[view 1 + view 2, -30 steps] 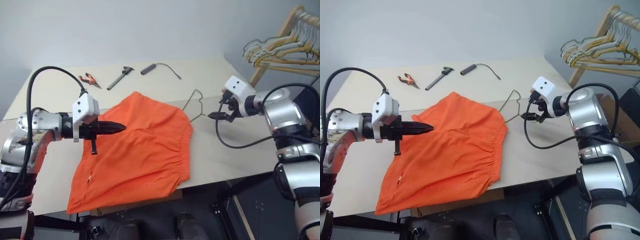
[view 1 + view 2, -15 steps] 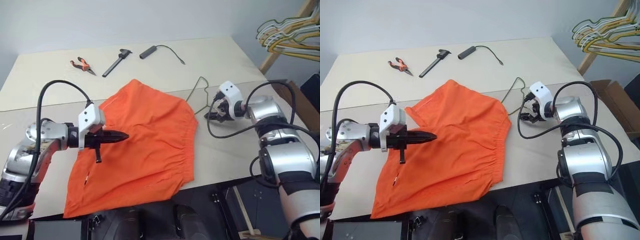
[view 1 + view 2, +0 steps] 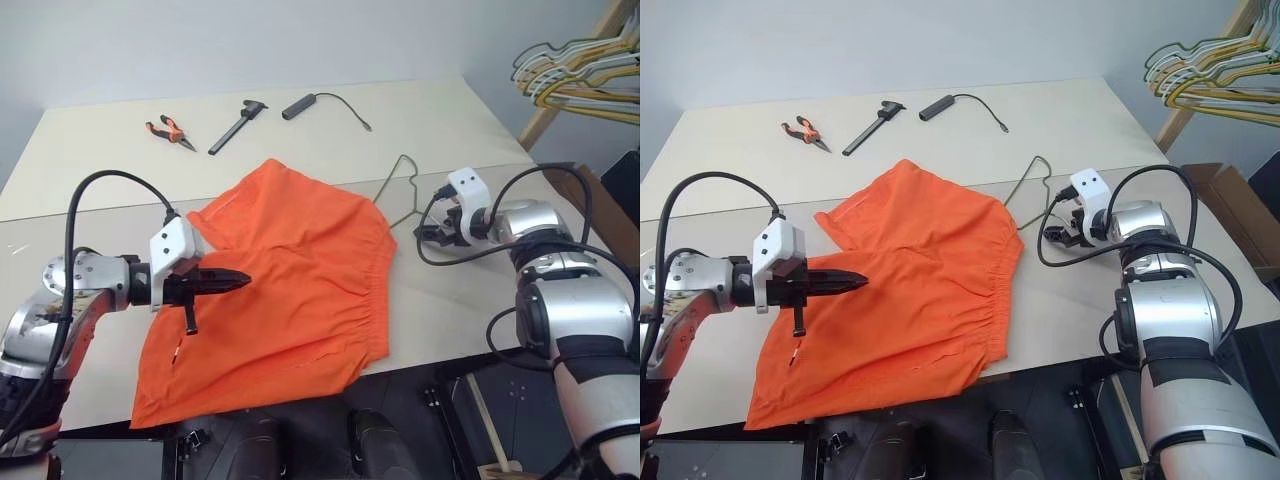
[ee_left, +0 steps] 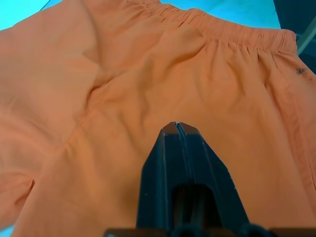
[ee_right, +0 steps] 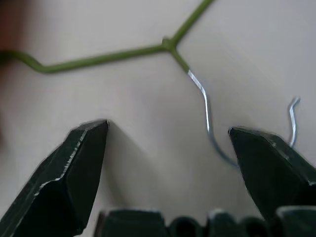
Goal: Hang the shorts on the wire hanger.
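Orange shorts (image 3: 280, 290) and green wire hanger (image 5: 113, 57) — no readable writing.

arms: silver-grey metal segments with rounded joint housings; black bands between sections
wrist blocks: white boxy plastic camera housings, the right one with two small dark dots
cables: thick black cords looping from each forearm to its wrist
left gripper (image 3: 243, 279): two black tapered fingers
right gripper (image 5: 168, 163): black wedge-shaped fingers
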Controlling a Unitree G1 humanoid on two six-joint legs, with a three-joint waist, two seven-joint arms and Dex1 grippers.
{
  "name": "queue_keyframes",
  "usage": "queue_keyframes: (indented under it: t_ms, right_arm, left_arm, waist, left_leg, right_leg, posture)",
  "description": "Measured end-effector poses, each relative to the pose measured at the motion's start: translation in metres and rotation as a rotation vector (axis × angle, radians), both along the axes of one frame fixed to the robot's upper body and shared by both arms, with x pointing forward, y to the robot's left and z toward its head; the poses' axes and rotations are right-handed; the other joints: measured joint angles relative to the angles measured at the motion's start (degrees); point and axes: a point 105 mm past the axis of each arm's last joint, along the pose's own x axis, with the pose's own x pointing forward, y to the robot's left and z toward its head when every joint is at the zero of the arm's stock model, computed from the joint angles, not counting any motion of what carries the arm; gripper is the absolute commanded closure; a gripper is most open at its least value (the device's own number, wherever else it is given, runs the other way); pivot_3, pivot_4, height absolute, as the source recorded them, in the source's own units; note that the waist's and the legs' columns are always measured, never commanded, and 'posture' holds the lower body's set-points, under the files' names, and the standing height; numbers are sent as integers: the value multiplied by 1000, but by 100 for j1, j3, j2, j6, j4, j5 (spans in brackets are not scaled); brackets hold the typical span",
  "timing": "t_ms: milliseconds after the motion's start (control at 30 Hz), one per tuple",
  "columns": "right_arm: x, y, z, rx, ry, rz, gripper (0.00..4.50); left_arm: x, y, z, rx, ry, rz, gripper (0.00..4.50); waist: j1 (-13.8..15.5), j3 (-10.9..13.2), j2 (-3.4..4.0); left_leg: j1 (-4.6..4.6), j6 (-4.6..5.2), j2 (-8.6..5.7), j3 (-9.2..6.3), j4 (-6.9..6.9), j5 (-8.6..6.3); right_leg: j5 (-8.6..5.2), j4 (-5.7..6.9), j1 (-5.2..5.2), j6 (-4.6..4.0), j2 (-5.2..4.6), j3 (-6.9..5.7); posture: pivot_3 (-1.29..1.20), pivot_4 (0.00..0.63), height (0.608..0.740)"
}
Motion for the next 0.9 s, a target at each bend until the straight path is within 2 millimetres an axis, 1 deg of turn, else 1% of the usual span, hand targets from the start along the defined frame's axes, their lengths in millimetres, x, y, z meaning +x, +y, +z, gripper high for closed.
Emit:
queue_keyframes:
  t_ms: [67,133,267,333,400,700,800,900]
  right_arm:
    - [0,-1,-1,-20,7,4,939]
    - [-1,-2,-2,-36,15,9,1606]
    - [-2,-2,-2,-61,27,21,3048]
    - [-3,-3,-1,-96,34,35,3682]
    - [-3,-5,-1,-128,38,48,4434]
    - [-5,-8,-4,-242,56,100,4475]
    - [-8,-16,-4,-248,62,92,4475]
    - [-13,-30,-4,-289,82,93,4475]
  left_arm:
    - [-1,0,0,3,1,-4,4500]
    - [-1,0,-1,7,2,-5,4500]
    - [-3,2,-3,15,10,-2,4500]
    - [-3,2,-3,18,10,-1,4500]
    - [-3,2,-3,21,10,-1,4500]
    - [-3,2,-5,41,0,2,4500]
    - [-3,1,-6,44,0,0,4500]
    - [-3,1,-5,45,-6,-1,4500]
  waist:
    - [0,0,0]
    - [0,0,0]
    - [0,0,0]
    - [1,-1,-1]
    - [1,-1,-1]
    - [45,-9,-11]
    - [103,-10,-12]
    - [190,-11,-13]
  left_leg:
    - [0,0,0,0,1,0]
    - [1,0,0,0,1,0]
    - [2,0,0,-1,2,0]
    - [3,0,0,0,2,0]
    - [3,0,1,-1,2,0]
    - [6,0,-1,-1,4,0]
    - [6,0,-2,3,7,0]
    - [3,0,-4,20,10,0]
  right_leg:
    - [0,0,1,0,0,0]
    - [1,0,2,0,0,0]
    - [1,0,4,0,0,0]
    - [1,0,4,0,0,-1]
    - [1,0,5,0,1,-1]
    - [1,-1,14,0,-1,-8]
    - [1,-2,15,0,-2,-10]
    - [1,-4,17,0,-3,-18]
  posture:
    - [9,189,740]
    - [8,188,740]
    - [10,186,740]
    - [10,185,740]
    - [10,185,740]
    - [6,176,740]
    - [1,169,740]
    - [-4,163,740]
